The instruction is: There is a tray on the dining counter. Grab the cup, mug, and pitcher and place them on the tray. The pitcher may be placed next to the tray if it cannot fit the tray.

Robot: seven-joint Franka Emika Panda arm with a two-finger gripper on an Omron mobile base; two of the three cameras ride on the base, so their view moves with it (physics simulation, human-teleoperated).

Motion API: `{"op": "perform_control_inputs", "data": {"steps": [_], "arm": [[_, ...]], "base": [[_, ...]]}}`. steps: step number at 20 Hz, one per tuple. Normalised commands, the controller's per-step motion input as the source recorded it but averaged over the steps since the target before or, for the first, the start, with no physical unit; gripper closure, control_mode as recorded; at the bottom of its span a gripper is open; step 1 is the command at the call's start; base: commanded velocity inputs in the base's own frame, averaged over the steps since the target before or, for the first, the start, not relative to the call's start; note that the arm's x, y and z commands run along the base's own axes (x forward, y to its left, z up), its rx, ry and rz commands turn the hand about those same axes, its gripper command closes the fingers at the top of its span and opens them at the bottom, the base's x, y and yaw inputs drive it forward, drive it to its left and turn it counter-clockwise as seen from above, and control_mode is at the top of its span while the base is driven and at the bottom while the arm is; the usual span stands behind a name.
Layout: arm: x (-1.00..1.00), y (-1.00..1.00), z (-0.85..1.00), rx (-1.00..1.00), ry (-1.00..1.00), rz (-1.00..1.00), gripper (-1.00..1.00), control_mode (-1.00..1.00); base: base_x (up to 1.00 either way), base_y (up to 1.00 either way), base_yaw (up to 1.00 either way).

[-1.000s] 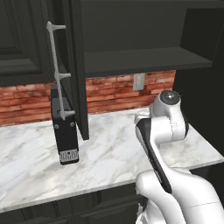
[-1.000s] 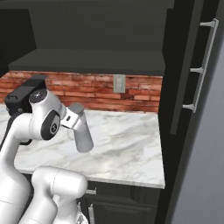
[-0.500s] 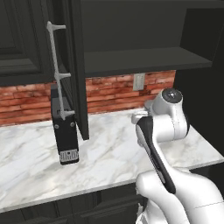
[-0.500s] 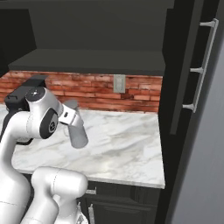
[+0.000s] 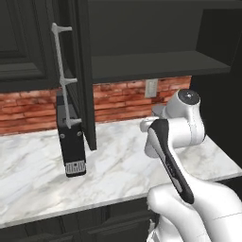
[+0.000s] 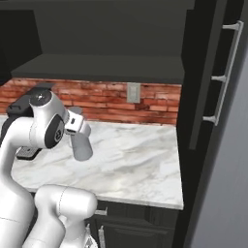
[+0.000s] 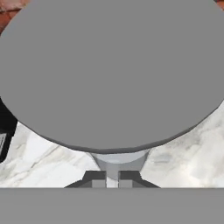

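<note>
**Pitcher held above the brick-backed counter**

Pitcher [image 6: 81,147] hangs from the gripper [image 7: 112,178], tilted, its grey top toward the hand camera and its body pinched between the two dark fingers [image 7: 94,178]. It is lifted clear of the marble counter [image 6: 140,164], in front of the red brick wall [image 6: 111,102]. A black coffee machine [image 5: 72,151] stands on the counter to the left, under a dark cabinet [image 5: 28,42].
</note>
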Motion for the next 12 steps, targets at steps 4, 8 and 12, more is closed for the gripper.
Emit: {"op": "perform_control_inputs", "data": {"steps": [4,8,12], "arm": [[0.00,0.00,0.00,0.00,0.00,0.00,1.00,1.00],[0.00,0.00,0.00,0.00,0.00,0.00,1.00,1.00],[0.00,0.00,0.00,0.00,0.00,0.00,1.00,1.00]], "base": [[-0.73,-0.08,0.01],[-1.00,-0.23,0.00],[-1.00,-0.26,-0.06]]}}
